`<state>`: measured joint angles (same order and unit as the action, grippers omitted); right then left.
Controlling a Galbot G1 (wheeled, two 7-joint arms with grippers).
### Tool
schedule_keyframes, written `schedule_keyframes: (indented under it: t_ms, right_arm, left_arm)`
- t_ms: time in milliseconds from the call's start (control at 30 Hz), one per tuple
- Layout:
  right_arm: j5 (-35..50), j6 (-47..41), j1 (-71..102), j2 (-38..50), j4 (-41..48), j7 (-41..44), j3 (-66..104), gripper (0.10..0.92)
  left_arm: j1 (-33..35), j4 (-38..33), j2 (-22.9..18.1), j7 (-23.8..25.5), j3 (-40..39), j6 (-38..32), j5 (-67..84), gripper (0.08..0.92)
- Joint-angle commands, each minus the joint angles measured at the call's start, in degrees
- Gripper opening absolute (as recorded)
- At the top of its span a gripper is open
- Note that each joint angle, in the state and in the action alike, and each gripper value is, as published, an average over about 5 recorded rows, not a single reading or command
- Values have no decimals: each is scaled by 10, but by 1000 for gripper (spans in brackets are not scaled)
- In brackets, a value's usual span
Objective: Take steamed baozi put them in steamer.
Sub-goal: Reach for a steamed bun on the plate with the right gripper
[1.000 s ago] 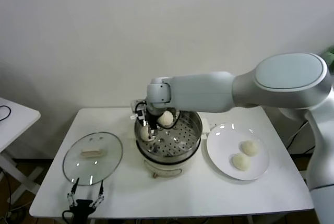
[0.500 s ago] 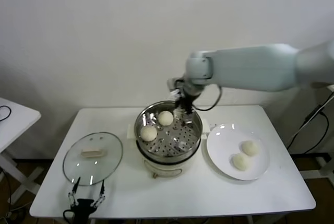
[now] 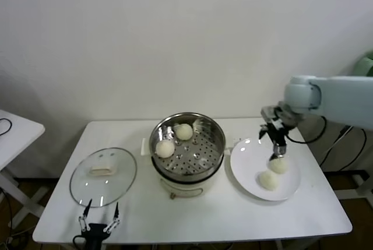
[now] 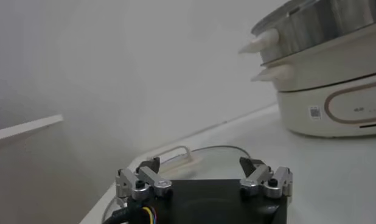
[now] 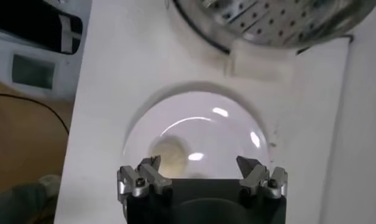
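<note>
The head camera is looking down and forward over the whole white table [image 3: 192, 215]. The left wrist camera is sitting low near the tabletop, facing the steamer [image 4: 334, 73] sideways. The right wrist camera is looking straight down on the plate [image 5: 194, 131], sharing the steamer's edge.

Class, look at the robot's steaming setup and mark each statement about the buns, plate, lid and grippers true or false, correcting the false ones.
1. Two baozi lie in the steamer. True.
2. The white plate is empty. False: two buns remain on it.
3. The right gripper hangs open above the plate. True.
4. The glass lid covers the steamer. False: it lies on the table, on the steamer's left.
5. The left gripper holds a bun. False: it is open and empty at the table's near edge, by the lid.
</note>
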<state>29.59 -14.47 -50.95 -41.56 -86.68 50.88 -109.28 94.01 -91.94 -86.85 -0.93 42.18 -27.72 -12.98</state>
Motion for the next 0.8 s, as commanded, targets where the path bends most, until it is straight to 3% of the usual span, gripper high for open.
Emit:
schedule_keyframes:
  t_ms: [33, 800]
  right_arm:
    - [-106, 1, 148, 86, 7, -27, 67, 823]
    - [-140, -13, 293, 52, 79, -64, 200, 823]
  left_arm:
    - [1, 4, -1, -1, 1, 0, -3, 823]
    - [8, 7, -4, -1, 1, 0, -20, 823]
